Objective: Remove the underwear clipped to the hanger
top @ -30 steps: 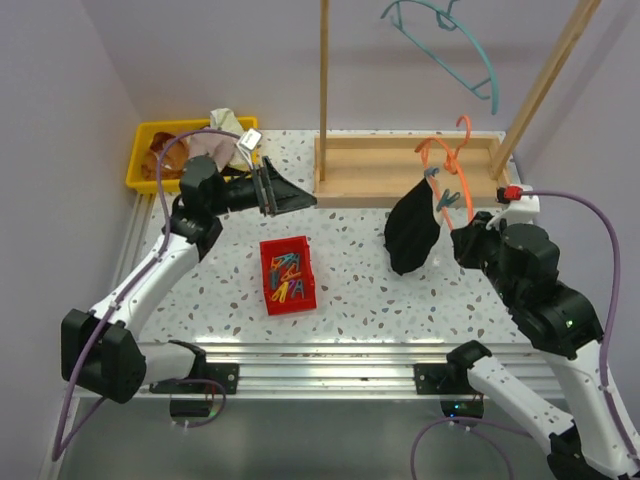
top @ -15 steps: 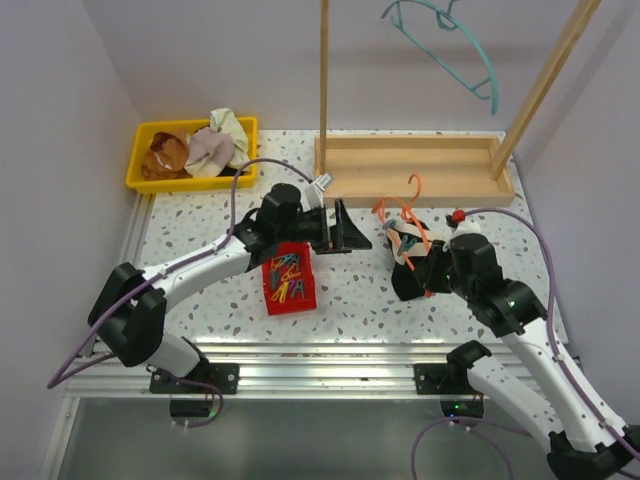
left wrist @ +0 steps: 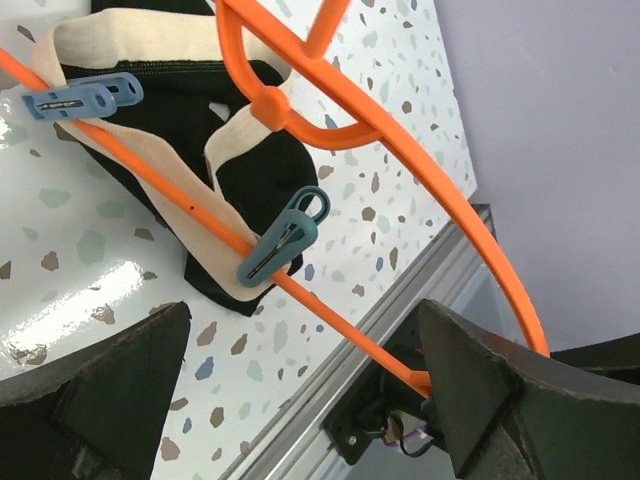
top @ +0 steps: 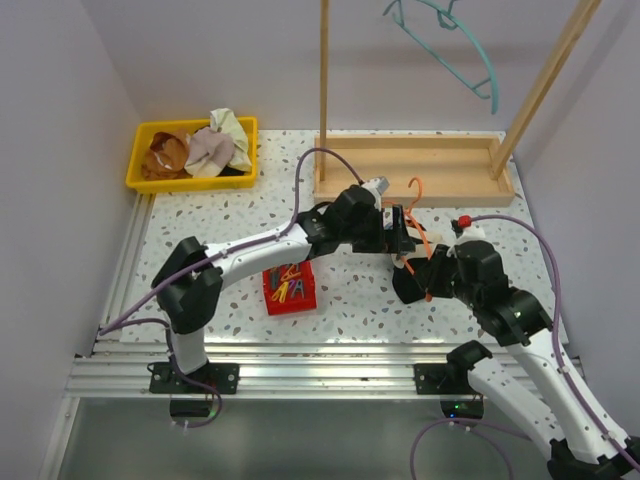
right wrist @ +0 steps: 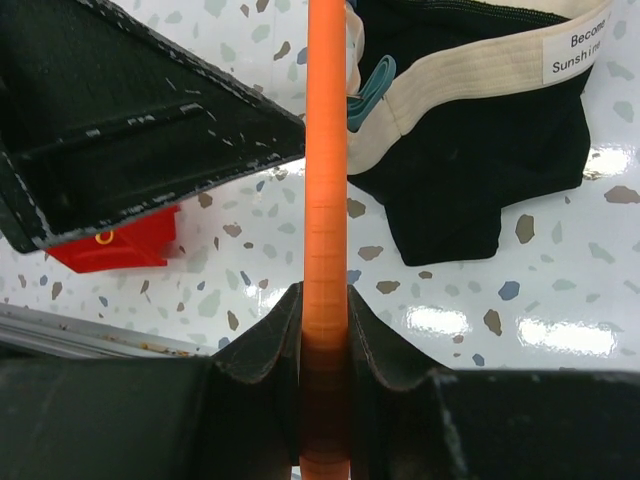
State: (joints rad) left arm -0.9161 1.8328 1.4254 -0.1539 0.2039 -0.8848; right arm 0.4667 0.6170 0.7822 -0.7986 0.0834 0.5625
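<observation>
The orange hanger (top: 417, 194) lies low over the table, and my right gripper (top: 433, 272) is shut on its bar (right wrist: 325, 200). The black underwear (top: 408, 286) with a cream-white waistband (right wrist: 470, 60) hangs from it. A blue clip (left wrist: 85, 97) and a teal clip (left wrist: 284, 240) pin it to the bar. My left gripper (top: 403, 233) is open right at the hanger. In the left wrist view its fingers (left wrist: 100, 390) stand wide apart with the bar passing between them. A rust-brown garment (top: 165, 154) lies in the yellow bin (top: 140, 185).
A red box of clips (top: 288, 288) stands left of the hanger. The wooden rack base (top: 410, 170) and its post (top: 323, 80) are behind, with a teal hanger (top: 450, 40) hung high. A pale cloth bundle (top: 212, 147) is in the yellow bin.
My left arm swung from the yellow bin rightwards across the table to the hanger. My right gripper brought the hanger and black underwear down and left, low over the table.
</observation>
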